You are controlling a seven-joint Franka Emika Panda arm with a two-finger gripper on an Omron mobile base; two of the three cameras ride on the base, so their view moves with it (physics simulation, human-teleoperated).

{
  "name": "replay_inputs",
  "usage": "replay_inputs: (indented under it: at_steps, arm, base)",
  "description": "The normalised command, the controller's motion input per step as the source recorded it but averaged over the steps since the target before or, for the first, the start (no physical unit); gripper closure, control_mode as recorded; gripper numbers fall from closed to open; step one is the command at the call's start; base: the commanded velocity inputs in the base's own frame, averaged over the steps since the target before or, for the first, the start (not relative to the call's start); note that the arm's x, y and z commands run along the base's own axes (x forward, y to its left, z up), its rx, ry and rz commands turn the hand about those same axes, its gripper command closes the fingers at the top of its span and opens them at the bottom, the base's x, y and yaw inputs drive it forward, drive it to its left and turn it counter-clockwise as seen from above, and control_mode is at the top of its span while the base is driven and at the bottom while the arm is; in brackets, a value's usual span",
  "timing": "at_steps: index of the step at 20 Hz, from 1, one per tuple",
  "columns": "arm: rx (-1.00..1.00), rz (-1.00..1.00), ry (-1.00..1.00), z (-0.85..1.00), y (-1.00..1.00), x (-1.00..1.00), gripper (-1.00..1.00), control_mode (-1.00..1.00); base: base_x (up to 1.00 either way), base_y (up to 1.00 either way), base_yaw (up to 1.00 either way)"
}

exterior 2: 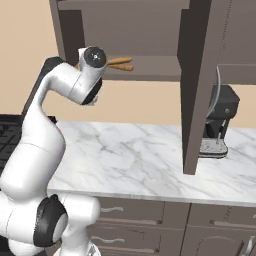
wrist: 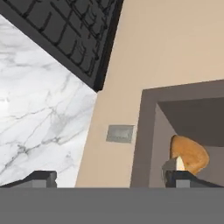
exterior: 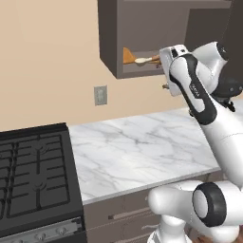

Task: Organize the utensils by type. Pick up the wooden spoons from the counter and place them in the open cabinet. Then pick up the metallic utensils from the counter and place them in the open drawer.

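Two wooden spoons point(exterior: 141, 59) lie on the shelf of the open cabinet point(exterior: 114, 42), and their handles point(exterior 2: 120, 64) stick out past my arm in the right base view. In the hand view the round orange-brown bowl point(wrist: 190, 154) of one spoon rests at the cabinet's point(wrist: 148, 140) front, with a pale bit beside it. My gripper point(wrist: 111, 178) is open, its fingertips point(wrist: 40, 177) wide apart with nothing between them, just outside the cabinet opening. The white marble counter point(exterior: 142, 147) lies bare below. The metallic utensils and the open drawer are out of view.
A black stove point(exterior: 33, 175) adjoins the counter on the left. A grey wall outlet point(exterior: 100, 95) sits under the cabinet. The cabinet's open door point(exterior 2: 197, 85) hangs over the counter point(exterior 2: 135, 155), with a dark coffee machine point(exterior 2: 220, 120) behind it. Closed drawer fronts point(exterior 2: 150, 212) run below.
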Motion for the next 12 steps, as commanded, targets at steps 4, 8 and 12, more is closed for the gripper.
replay_inputs:
  at_steps: [4, 8, 12]
  arm:
    - [0.01, -0.58, 0.12, -0.39, 0.42, -0.79, -1.00, -1.00]
    - [0.16, -0.45, 0.21, -0.32, 0.15, -0.77, -1.00, -1.00]
    - [0.42, -0.46, 0.17, -0.25, 0.00, -0.69, -1.00, -1.00]
  base:
    - [0.00, 0.00, 0.00]
    - [0.00, 0.00, 0.00]
    - [0.00, 0.00, 0.00]
